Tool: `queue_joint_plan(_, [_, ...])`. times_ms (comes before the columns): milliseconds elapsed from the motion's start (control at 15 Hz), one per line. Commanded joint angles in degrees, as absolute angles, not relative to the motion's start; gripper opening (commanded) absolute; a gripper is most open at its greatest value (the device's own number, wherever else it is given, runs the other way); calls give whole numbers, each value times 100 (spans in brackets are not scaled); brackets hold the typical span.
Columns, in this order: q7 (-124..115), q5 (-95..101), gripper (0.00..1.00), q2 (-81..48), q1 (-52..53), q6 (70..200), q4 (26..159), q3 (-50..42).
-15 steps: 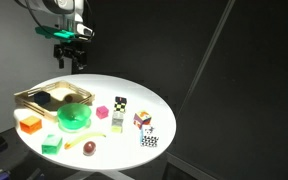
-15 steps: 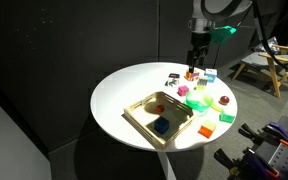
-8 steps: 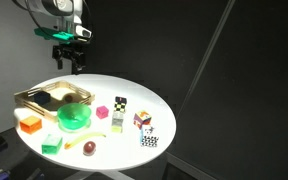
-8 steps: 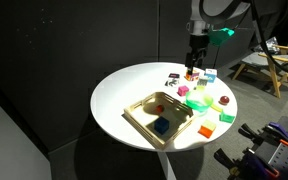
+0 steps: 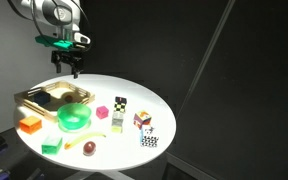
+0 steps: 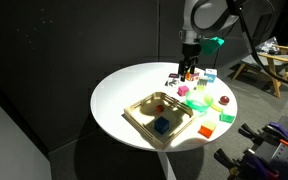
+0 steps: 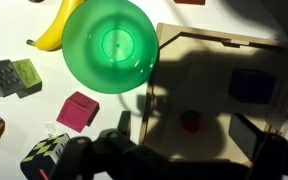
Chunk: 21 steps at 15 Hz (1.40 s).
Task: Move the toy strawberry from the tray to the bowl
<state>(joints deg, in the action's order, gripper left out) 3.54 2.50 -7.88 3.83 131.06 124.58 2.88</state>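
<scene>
The toy strawberry [image 7: 190,121] is a small red toy on the floor of the wooden-rimmed tray [image 7: 214,38], in shadow. It also shows in an exterior view [image 6: 160,108]. The green bowl [image 7: 109,45] stands empty just outside the tray's rim and shows in both exterior views [image 5: 74,117] [image 6: 197,101]. My gripper [image 7: 184,135] is open and empty, with its fingers either side of the strawberry in the wrist view. It hangs high above the table in both exterior views [image 5: 67,62] [image 6: 187,68]. The tray also shows in both [image 5: 79,92] [image 6: 144,128].
A dark blue object [image 7: 249,85] lies in the tray. Around the bowl are a banana [image 7: 49,30], a pink cube [image 7: 77,110], checkered cubes [image 5: 120,103], an orange block [image 5: 29,125], a flat green block [image 5: 51,144] and a dark red-brown ball [image 5: 89,148]. The round white table [image 5: 154,105] has a near edge.
My gripper has barely moved, only slightly sideways and down, and still hangs high. It stays open. Nothing on the table has moved.
</scene>
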Motion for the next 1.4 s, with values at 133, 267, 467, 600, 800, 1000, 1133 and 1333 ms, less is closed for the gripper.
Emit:
queue_joint_plan(133, [958, 166, 100, -1323, 349, 13144, 11960, 420])
queue_joint_plan(267, [1120, 197, 100, -1491, 358, 13143, 11825, 466])
queue_joint_plan(467, [1265, 214, 100, -1743, 373, 13152, 11642, 537])
queue_joint_plan(600, [1204, 247, 100, -1922, 406, 13199, 11542, 563])
queue_joint_plan(800, [1091, 247, 100, -2218, 449, 13308, 11397, 569])
queue_joint_plan(1000, [940, 351, 100, -2491, 514, 13495, 11308, 518])
queue_joint_plan(1133, [856, 417, 100, -2650, 546, 13625, 11256, 486])
queue_joint_plan(1333, [763, 471, 100, -2865, 597, 13749, 11152, 450])
